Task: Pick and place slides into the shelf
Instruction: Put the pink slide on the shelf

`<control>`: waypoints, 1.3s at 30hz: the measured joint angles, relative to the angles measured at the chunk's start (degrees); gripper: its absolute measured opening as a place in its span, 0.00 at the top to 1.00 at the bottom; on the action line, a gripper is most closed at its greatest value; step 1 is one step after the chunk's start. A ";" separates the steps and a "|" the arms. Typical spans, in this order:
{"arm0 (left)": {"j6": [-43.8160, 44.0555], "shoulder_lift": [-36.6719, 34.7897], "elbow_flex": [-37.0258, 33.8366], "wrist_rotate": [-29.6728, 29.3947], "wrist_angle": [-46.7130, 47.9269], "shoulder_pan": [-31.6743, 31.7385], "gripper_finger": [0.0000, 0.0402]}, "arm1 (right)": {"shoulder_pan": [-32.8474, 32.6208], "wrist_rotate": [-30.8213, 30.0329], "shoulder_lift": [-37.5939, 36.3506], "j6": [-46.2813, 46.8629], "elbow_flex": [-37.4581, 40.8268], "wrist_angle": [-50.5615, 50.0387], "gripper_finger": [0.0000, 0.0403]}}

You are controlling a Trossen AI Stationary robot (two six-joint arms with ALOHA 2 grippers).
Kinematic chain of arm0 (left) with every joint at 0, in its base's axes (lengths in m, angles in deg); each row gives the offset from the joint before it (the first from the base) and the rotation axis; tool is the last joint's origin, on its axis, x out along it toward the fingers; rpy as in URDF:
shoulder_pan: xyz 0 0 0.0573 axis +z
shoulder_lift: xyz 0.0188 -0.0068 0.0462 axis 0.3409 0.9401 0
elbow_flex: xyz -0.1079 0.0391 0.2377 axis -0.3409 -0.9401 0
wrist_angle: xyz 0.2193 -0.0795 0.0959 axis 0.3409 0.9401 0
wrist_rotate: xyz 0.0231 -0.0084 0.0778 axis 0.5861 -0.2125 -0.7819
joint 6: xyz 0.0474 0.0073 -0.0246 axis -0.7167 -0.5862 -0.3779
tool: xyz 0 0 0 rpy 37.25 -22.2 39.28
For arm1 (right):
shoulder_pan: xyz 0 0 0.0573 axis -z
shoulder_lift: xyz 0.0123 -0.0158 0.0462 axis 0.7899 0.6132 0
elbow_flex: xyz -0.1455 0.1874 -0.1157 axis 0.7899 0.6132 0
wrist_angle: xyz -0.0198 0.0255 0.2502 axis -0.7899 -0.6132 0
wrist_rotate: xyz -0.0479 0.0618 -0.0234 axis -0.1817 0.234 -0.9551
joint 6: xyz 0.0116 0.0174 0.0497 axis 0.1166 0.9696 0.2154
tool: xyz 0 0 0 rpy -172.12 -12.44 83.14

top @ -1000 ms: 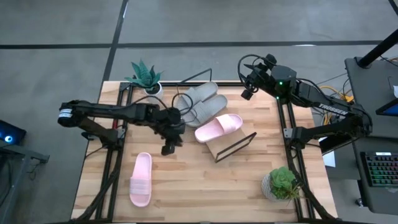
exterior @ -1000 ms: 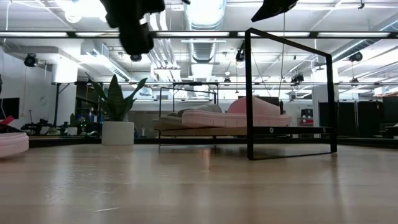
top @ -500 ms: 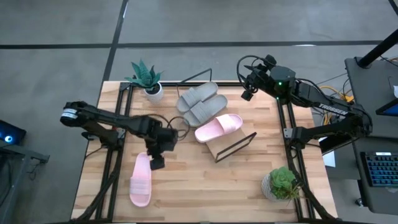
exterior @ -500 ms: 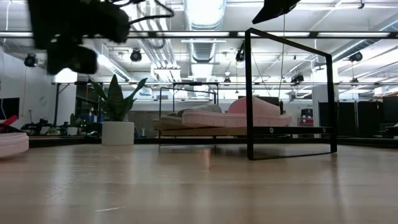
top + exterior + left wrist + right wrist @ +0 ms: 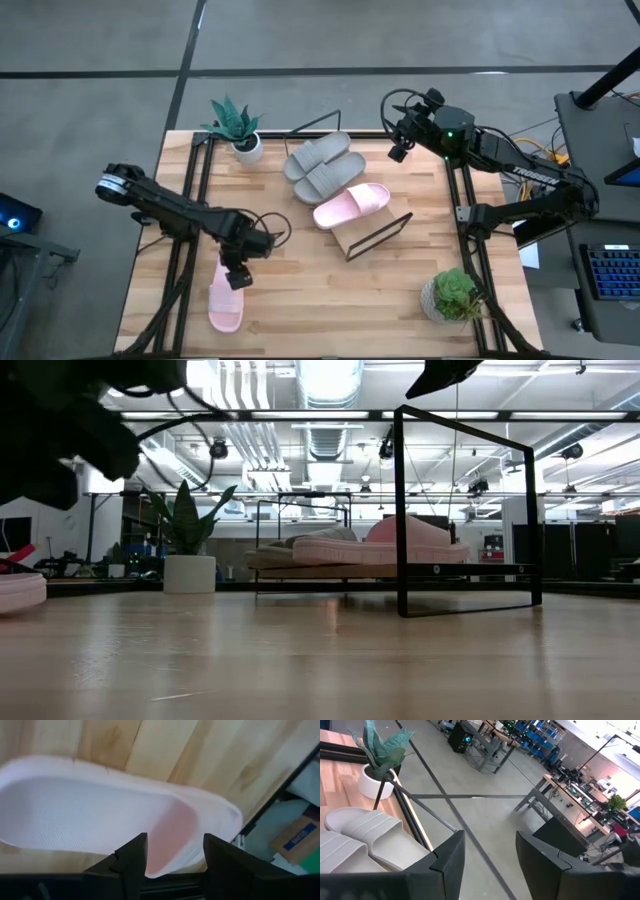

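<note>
At lower left of the high view, the left gripper hangs over the heel end of a pale pink slide lying on the tabletop; its finger spread is not readable from above. At frame centre, the shelf carries a second pink slide, with two grey slides just above it. The right gripper waits at upper right.

Low view: the lone pink slide sits at the left edge, and the shelf bears its slides mid-frame.

Left wrist view: the fingers stand apart, empty, above the pink slide.

Right wrist view: the fingers are partly open; grey slides lie at lower left.
</note>
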 joint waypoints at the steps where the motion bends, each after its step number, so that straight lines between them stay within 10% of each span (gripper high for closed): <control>1: 0.63 0.00 -0.66 0.15 -0.17 -0.22 0.56 | 0.00 0.00 0.00 0.28 0.00 0.00 0.59; 39: 6.02 0.02 -10.20 8.96 -16.81 -4.88 0.56 | 0.00 -0.02 0.00 0.73 0.00 -1.42 0.59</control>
